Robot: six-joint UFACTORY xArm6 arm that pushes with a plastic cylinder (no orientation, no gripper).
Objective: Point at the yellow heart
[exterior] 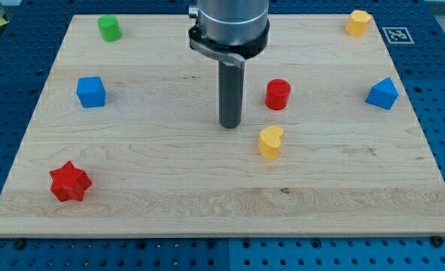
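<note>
Seemingly, my tip [230, 125] is moving just up-left of the yellow heart [269, 141] — near, not touching — so it is indicated without being shoved; no jaws are fitted.

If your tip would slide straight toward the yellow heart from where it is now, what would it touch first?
Most likely the yellow heart itself. My tip is just to its upper left with bare wood between them. The red cylinder sits higher in the view, seemingly off that line.
</note>
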